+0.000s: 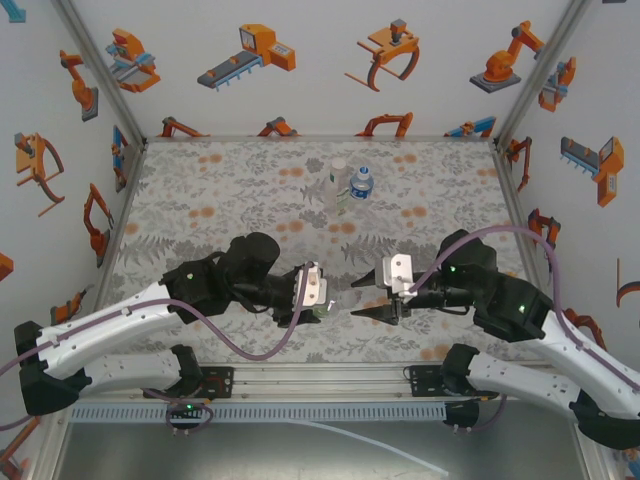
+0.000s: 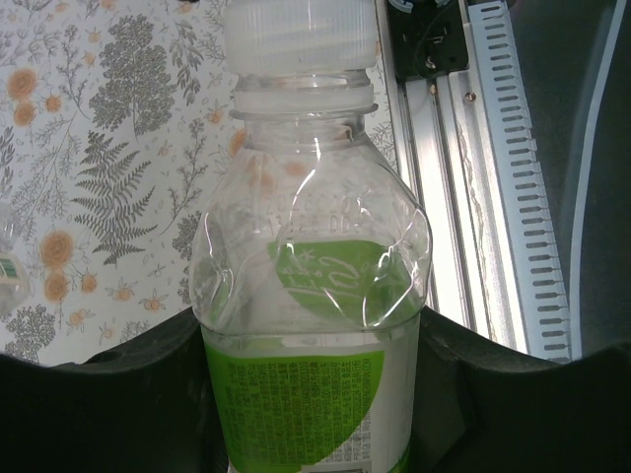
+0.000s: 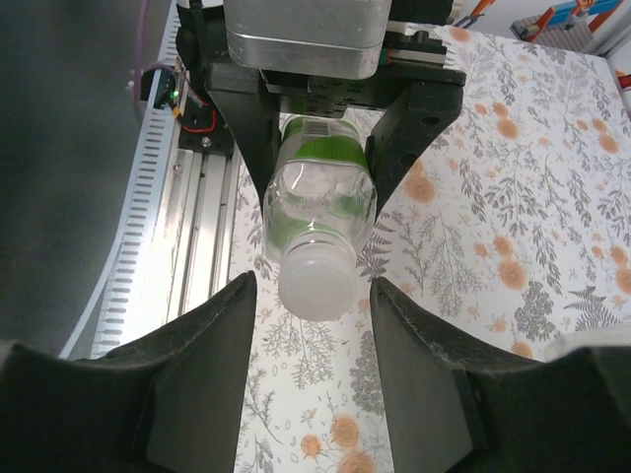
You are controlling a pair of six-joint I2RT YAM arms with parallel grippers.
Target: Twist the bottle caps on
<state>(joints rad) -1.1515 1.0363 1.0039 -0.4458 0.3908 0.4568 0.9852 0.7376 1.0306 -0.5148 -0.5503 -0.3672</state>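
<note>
My left gripper point(image 2: 311, 394) is shut on the body of the green-labelled bottle point(image 2: 315, 296), which it holds lying level over the table's near part. A white cap point(image 2: 301, 34) sits on that bottle's neck. In the right wrist view the cap point(image 3: 317, 281) points at my right gripper point(image 3: 314, 288), which is open with a finger on each side of the cap and a small gap to each. From above, the left gripper point(image 1: 315, 292) and right gripper point(image 1: 368, 302) face each other. Two more bottles stand at the back: a blue-labelled one point(image 1: 362, 184) and a taller clear one point(image 1: 339, 180).
An aluminium rail point(image 1: 320, 385) with the arm bases runs along the near edge, beside the held bottle in the wrist views. The flowered table point(image 1: 220, 200) is bounded by side and back walls with orange robot pictures.
</note>
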